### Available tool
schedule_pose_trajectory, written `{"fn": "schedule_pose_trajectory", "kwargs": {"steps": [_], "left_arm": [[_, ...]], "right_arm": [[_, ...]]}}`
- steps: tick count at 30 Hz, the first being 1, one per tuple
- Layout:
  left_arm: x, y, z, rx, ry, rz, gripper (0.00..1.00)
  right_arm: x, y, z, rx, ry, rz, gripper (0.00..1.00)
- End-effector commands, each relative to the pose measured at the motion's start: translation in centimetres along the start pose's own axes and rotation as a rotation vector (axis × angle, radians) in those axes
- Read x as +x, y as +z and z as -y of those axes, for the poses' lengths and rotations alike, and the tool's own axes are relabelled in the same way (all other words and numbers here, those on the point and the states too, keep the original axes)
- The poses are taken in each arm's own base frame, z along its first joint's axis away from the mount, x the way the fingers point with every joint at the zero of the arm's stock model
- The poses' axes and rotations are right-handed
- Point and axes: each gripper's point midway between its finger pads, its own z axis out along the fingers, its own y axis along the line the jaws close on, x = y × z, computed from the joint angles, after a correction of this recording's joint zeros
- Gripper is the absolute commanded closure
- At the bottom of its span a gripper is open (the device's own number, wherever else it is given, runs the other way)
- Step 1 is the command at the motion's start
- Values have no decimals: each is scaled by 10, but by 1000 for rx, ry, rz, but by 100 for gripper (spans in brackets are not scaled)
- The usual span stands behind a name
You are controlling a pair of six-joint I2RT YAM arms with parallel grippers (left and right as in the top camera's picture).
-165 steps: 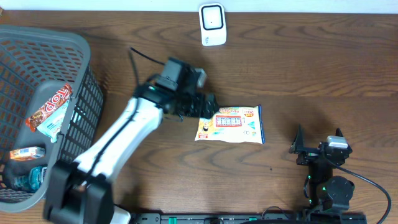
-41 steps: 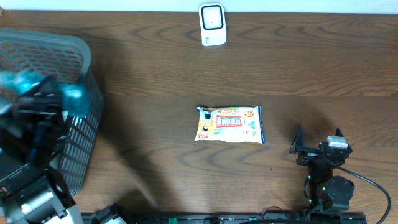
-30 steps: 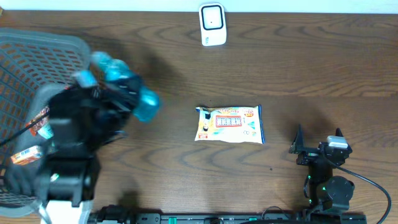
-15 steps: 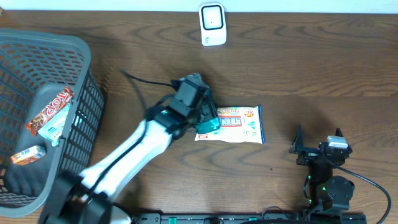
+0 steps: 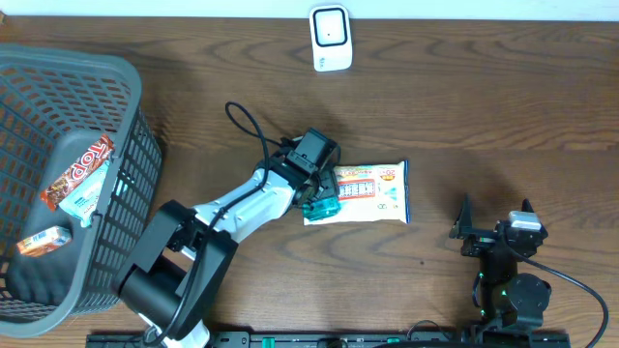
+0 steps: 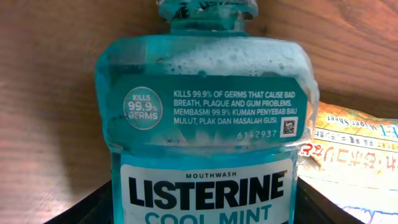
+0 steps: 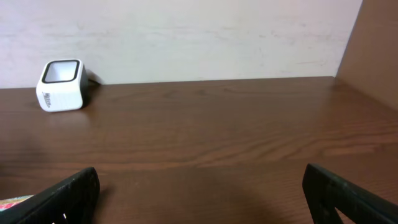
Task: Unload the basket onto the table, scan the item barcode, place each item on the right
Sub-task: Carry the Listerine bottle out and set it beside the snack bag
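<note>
Mouthwash bottle (image 6: 202, 124) clamped in left gripper (image 5: 317, 191), beside wipes packet (image 5: 377, 190).

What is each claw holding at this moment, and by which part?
Left claw grips the Listerine mouthwash bottle by the sides of its lower body. Right claw is open, holding nothing.

The teal see-through plastic mouthwash bottle (image 6: 199, 124) in the black left gripper (image 5: 320, 193) had white foam inside and a white label with black letters. Just beside the gripper, the flat white and yellow wipes packet (image 5: 372, 191) carried red and blue print. Well apart from it, the small white box scanner (image 5: 330, 37) had a black window. The wooden table (image 5: 503, 106) was dark brown with wavy grain.
</note>
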Motion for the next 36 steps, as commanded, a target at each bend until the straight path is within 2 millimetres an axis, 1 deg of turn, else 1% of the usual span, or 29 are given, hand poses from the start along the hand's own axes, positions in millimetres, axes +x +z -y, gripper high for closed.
{"fn": "schedule_pose_trajectory", "kwargs": {"steps": [1, 2, 3, 6, 7, 9, 12, 13, 14, 19, 23, 25, 26, 28, 30, 31, 32, 33, 36], "left_arm": [[-5, 8, 0, -14, 46, 10, 53], [-5, 8, -3, -31, 54, 13, 44], [-6, 8, -5, -40, 58, 18, 41], [-12, 2, -12, -76, 61, 45, 36], [-15, -2, -15, -90, 66, 59, 32], [-23, -14, -22, -118, 79, 90, 30], [-37, -37, -23, -108, 119, 134, 6], [-41, -45, -22, -99, 130, 149, 1], [-45, -54, -21, -89, 142, 165, 2], [-63, -107, -9, -14, 188, 278, 2], [-77, -162, -1, 50, 242, 401, 2], [-90, -197, -8, 53, 211, 498, 2], [-95, -212, -13, 49, 193, 545, 2], [-109, -250, -30, 25, 136, 668, 2], [-121, -290, -58, -30, 56, 799, 2], [-126, -306, -73, -65, 14, 854, 2], [-130, -324, -92, -111, -38, 912, 2], [-133, -338, -110, -148, -87, 957, 2], [-139, -366, -153, -208, -202, 1029, 2]], "right_arm": [[0, 0, -1, -3, -16, 0, 1], [0, 0, -1, -3, -16, 0, 1], [0, 0, -1, -3, -16, 0, 1], [0, 0, -1, -3, -16, 0, 1], [0, 0, -1, -3, -16, 0, 1], [0, 0, -1, -3, -16, 0, 1], [0, 0, -1, -3, -16, 0, 1], [0, 0, -1, -3, -16, 0, 1], [0, 0, -1, -3, -16, 0, 1], [0, 0, -1, -3, -16, 0, 1], [0, 0, -1, -3, -16, 0, 1], [0, 0, -1, -3, -16, 0, 1], [0, 0, -1, -3, -16, 0, 1], [0, 0, -1, -3, -16, 0, 1], [0, 0, -1, -3, -16, 0, 1], [0, 0, -1, -3, -16, 0, 1], [0, 0, -1, -3, -16, 0, 1], [0, 0, -1, -3, -16, 0, 1], [0, 0, -1, -3, -16, 0, 1]]}}
